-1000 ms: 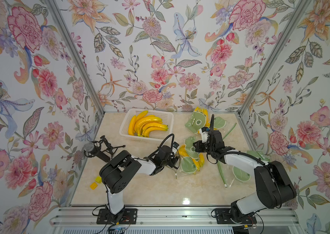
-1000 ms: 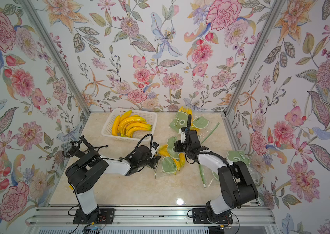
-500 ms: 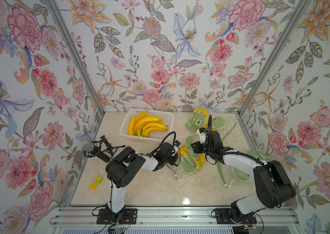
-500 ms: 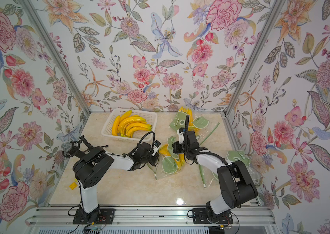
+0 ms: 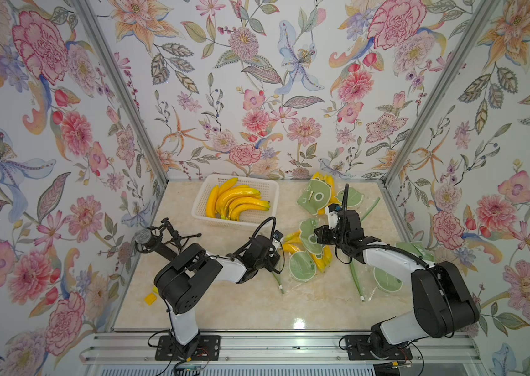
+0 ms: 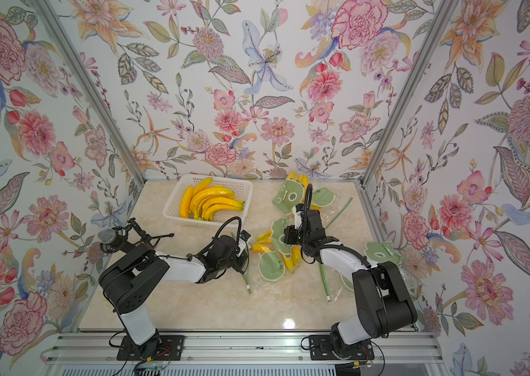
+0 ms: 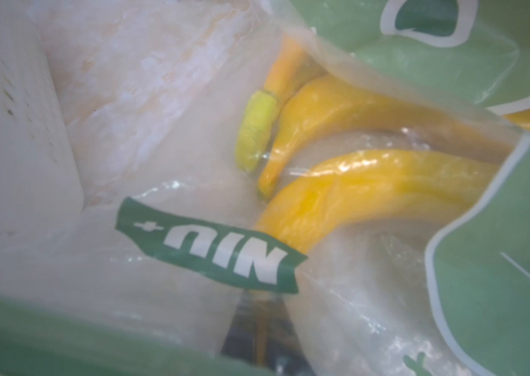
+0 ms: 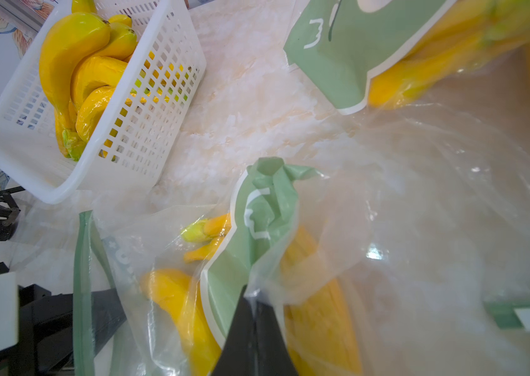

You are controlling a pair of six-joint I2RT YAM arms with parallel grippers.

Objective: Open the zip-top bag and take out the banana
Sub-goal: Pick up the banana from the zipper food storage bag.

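Right end effector (image 8: 252, 309) first: its black fingers are pressed together on a fold of clear film, pinching the bag (image 5: 302, 260) beside its green print. Left end effector (image 5: 279, 249) sits at the opposite edge of that bag, next to the green zip strip (image 8: 81, 276). Seen through the blurred film in the left wrist view, its fingers look close together, but I cannot tell whether they grip anything.

Between the two, inside the bag, lie the bananas (image 7: 371, 182). Two bodies are plain and a third stem shows beside them, so I take it for a small bunch of about three. None is out yet. In the right wrist view the zip strip seems to split into two lines, so I judge the mouth partly parted at most. Pulling it wide and lifting the fruit out are both left to do.

Farther out on the bench (image 5: 241, 309) stands one white basket (image 5: 268, 190) holding a bunch (image 5: 234, 201) of about five. A second bag (image 5: 317, 195) with fruit lies at the back. Empty-looking film (image 5: 385, 280) lies by the right arm; whether that is one bag or two I cannot say. That makes at least three bags. One microphone (image 5: 143, 237) stands at the left edge.
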